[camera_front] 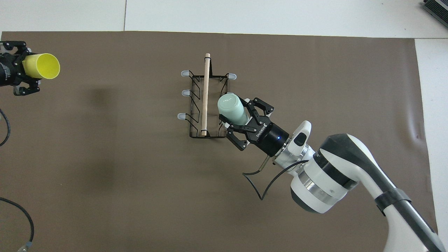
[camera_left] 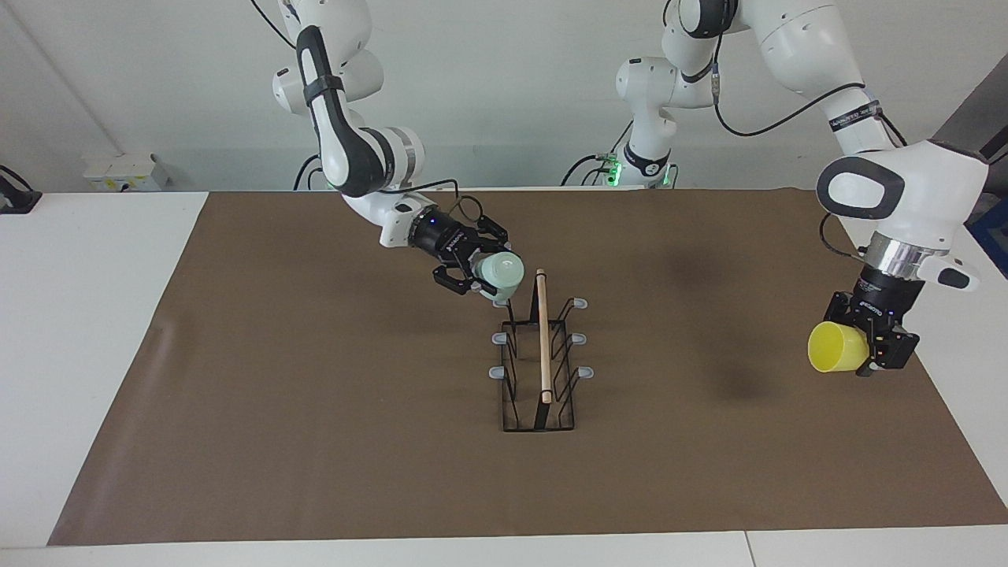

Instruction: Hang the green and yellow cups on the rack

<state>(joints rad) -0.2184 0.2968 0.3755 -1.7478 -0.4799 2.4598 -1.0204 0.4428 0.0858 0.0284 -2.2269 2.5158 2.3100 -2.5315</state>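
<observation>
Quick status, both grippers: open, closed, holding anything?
Right gripper: closed on the green cup, at the rack.
Left gripper: closed on the yellow cup, moving over the table's end.

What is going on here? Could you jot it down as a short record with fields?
Right hand: shut on the pale mint green plastic cup, tilted at the rack's prong nearest the robots on the right arm's side
Left hand: holds the bright yellow plastic cup on its side, in the air over the left arm's end of the table, moving
Black wire rack with wooden rod: mid-table, five grey-tipped prongs visibly bare
Cups hung: none clearly yet
</observation>
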